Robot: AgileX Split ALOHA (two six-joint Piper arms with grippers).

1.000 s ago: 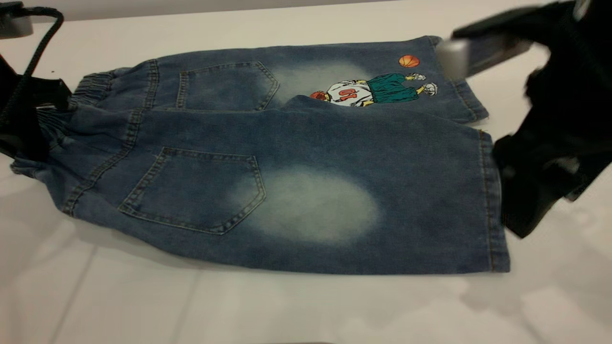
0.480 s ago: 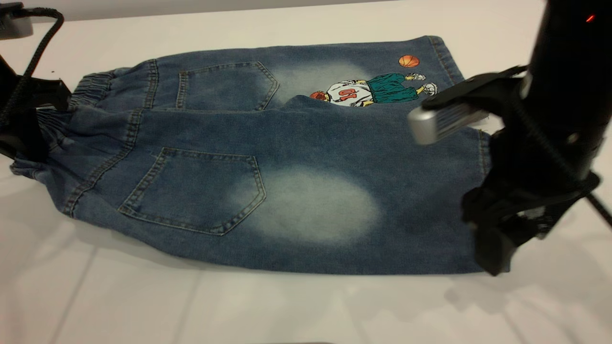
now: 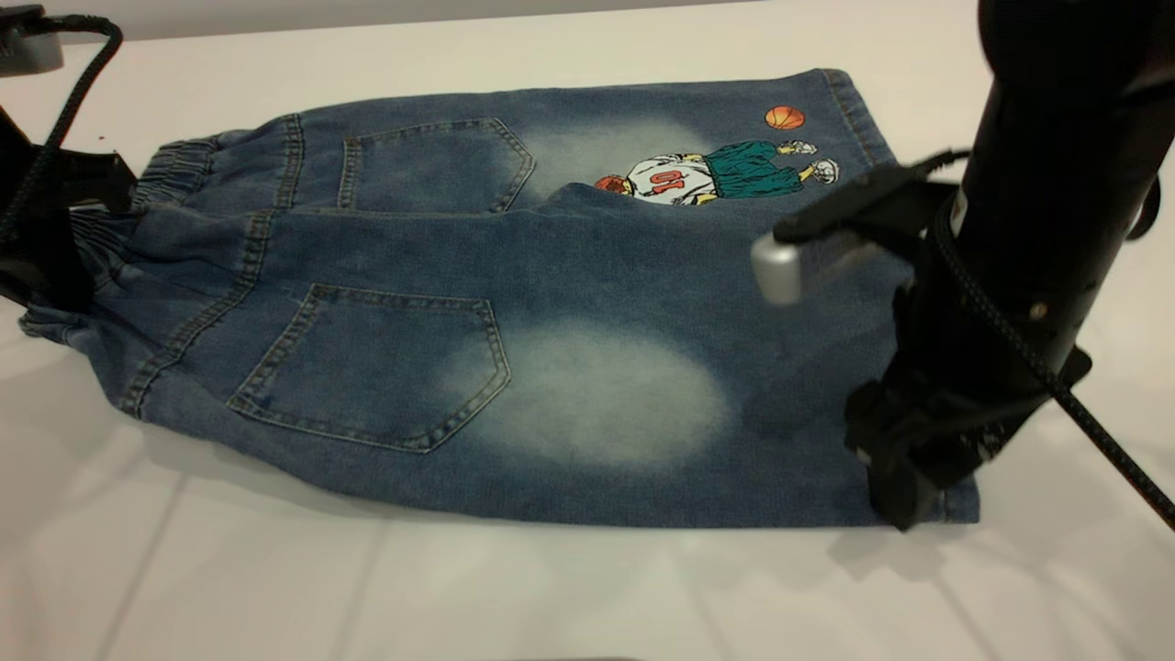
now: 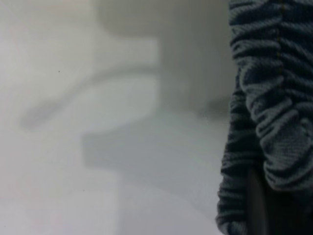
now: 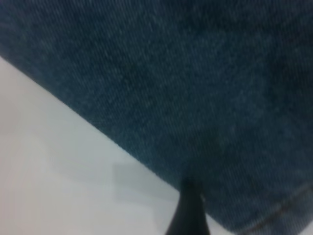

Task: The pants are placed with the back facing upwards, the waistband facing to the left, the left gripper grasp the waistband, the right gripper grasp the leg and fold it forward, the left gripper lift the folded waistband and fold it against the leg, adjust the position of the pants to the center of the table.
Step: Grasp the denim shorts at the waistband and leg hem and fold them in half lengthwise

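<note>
The blue denim pants lie back-up on the white table, the ruched waistband to the left. My left gripper is shut on the waistband at its near end. In the left wrist view a dark finger sits among the gathered waistband folds. The leg with the pale oval lies nearest. My right gripper stands open, low over that leg's near right hem corner. One of its fingers shows at the denim's edge, over the table.
The far leg carries the cartoon print. The right arm's silver wrist block hangs over the near leg, and its braided cable trails to the right. Bare tabletop runs along the front and behind the pants.
The right arm has swung in from the far right and come down onto the near leg's hem corner. The left gripper and the pants have not moved.
</note>
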